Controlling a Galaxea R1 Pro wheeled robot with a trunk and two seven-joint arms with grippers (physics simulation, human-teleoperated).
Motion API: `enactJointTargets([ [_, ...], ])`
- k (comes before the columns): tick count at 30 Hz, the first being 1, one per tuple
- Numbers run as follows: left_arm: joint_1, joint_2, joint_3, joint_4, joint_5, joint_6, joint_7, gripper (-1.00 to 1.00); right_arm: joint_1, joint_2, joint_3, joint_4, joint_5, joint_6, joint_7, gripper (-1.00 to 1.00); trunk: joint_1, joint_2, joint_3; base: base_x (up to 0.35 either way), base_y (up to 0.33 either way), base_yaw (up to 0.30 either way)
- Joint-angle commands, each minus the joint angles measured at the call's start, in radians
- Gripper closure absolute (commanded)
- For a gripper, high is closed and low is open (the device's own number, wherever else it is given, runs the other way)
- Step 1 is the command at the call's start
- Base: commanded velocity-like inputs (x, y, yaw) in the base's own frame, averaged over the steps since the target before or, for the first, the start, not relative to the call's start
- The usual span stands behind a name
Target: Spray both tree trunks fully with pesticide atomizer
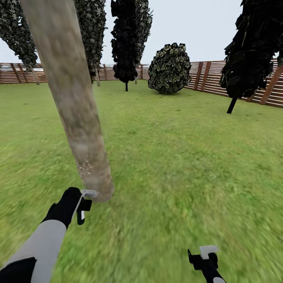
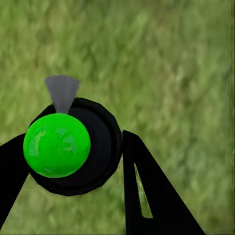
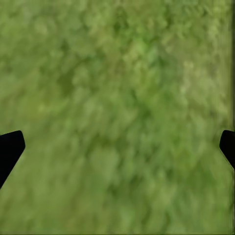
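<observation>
Left wrist view shows my left end effector (image 2: 73,161) clamping the pesticide atomizer (image 2: 73,147), so I'd sweep its nozzle steadily up the tree trunk (image 1: 74,106).

Head forward-down; wrists close over grass (image 3: 117,98)

Glossy green-capped pesticide atomizer (image 2: 63,147), matt black fingers (image 2: 147,191), rough mottled tree trunk (image 1: 74,106).

Tree trunk (image 1: 74,114) left, on lawn (image 1: 177,157) — fence (image 1: 212,76) behind.
</observation>
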Motion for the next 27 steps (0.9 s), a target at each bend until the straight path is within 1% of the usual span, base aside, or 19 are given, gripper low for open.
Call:
enactJointTargets([
  [1,0.0,-0.003,0.005,-0.002,-0.011,0.001,-0.009,1.0,-0.001,0.0,-0.007,0.001,0.011,-0.003,-0.003,-1.0,0.0,0.0,-0.001,0.197,-0.225,0.013],
  [4,0.001,-0.009,0.008,-0.002,-0.01,-0.001,-0.009,1.0,-0.001,0.0,-0.007,0.001,0.011,-0.003,-0.003,-1.0,0.0,0.0,-0.001,0.22,-0.21,0.126],
  [10,0.001,-0.011,0.007,-0.015,-0.009,-0.002,-0.01,1.0,-0.001,0.001,-0.007,0.001,0.011,-0.003,-0.003,-1.0,0.0,0.0,-0.001,0.189,-0.218,0.264],
  [16,0.0,-0.014,0.004,-0.017,-0.009,-0.002,-0.01,1.0,-0.001,0.001,-0.007,0.001,0.011,-0.003,-0.003,-1.0,0.0,0.0,-0.001,0.009,-0.273,0.276],
  [27,0.0,-0.014,-0.002,-0.015,-0.011,0.004,-0.01,1.0,-0.001,0.0,-0.007,0.001,0.011,-0.003,-0.003,-1.0,0.0,0.0,-0.001,-0.061,-0.277,0.276],
])
